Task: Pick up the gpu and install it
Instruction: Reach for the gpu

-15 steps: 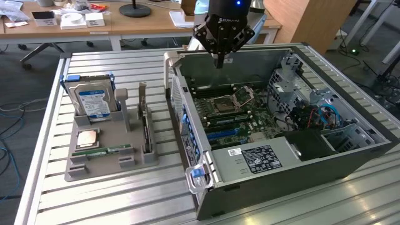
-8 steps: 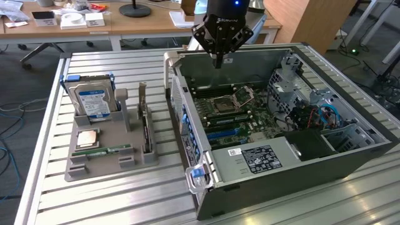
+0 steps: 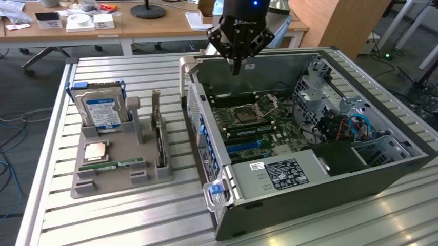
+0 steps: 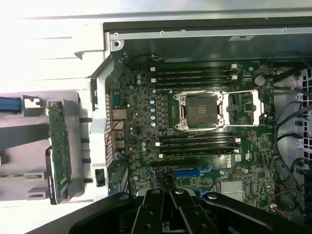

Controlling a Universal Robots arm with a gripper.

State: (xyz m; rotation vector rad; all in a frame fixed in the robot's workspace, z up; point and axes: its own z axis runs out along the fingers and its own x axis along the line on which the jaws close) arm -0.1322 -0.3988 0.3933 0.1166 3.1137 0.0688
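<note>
Over the far edge of the open computer case [image 3: 356, 174], the gripper [image 3: 236, 69] hangs above the motherboard [image 3: 253, 123] with its fingers pressed together on nothing. The gpu [image 3: 160, 143] is not beneath it. The card stands on edge in a grey holder [image 3: 102, 189] on the bench [image 3: 102, 220], outside the case wall toward the exterior view's left, between that wall and the hard drive [image 3: 101, 110]. Its long axis runs alongside the wall, from the far bench edge toward the near one, with the pale bracket [image 3: 156, 105] at the far end, nearer the claw.
</note>
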